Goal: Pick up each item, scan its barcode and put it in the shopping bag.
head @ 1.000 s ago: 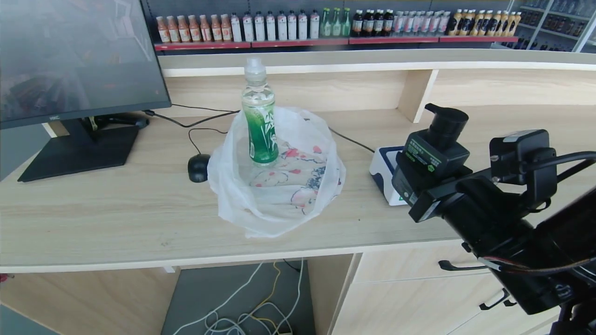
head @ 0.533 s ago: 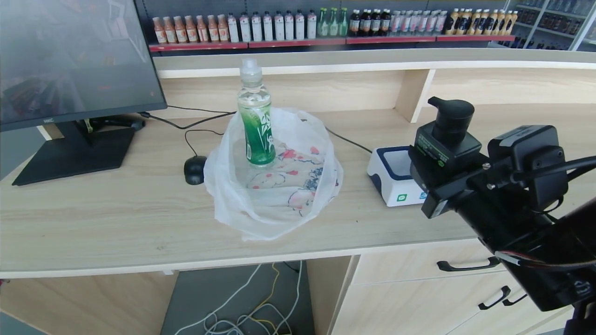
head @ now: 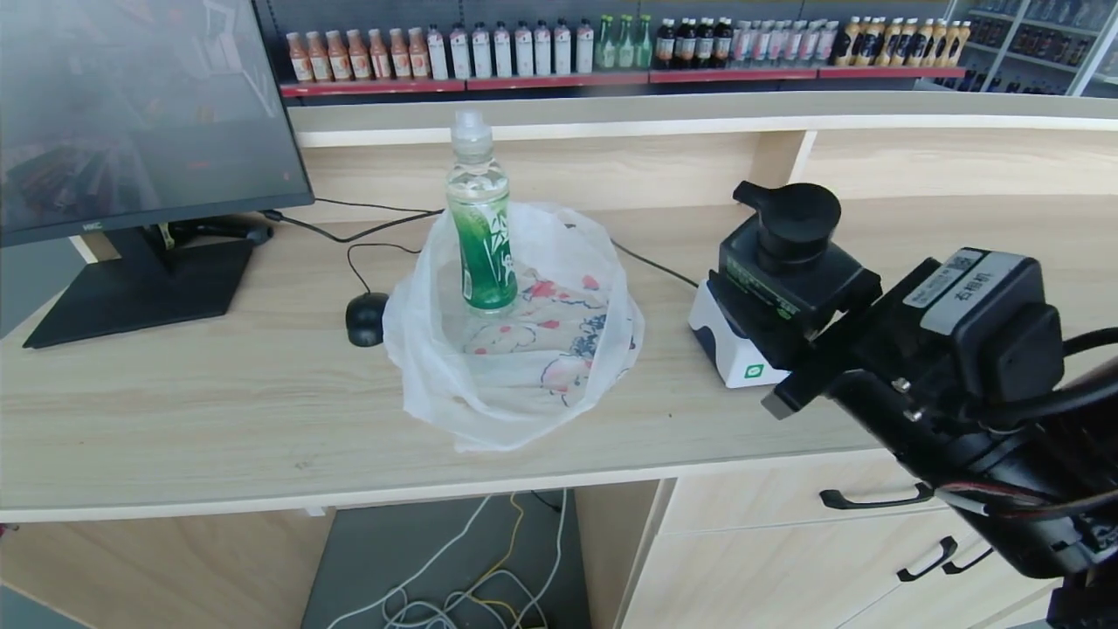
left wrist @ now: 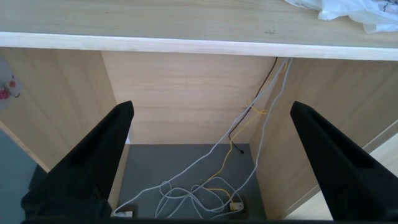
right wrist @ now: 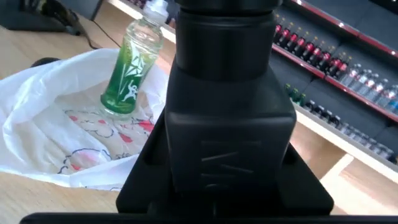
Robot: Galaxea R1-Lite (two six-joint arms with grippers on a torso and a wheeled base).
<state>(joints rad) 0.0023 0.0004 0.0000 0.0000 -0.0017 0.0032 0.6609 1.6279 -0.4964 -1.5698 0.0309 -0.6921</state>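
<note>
Now right pincer point(head: 808, 336), clamped on black pump bottle point(head: 786, 253), shifted left, overlapping scanner point(head: 732, 354); left pincer point(left wrist: 211, 115) apart.

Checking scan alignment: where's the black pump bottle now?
Head view, right side: the pump bottle is gripped in the right end effector, over the scanner, right of the bag.

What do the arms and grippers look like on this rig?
Right arm: black, silver screws, boxy wrist camera with a grey printed label, black cable, red and white wires. Left gripper: two plain matte-black wedge-shaped fingers.
</note>
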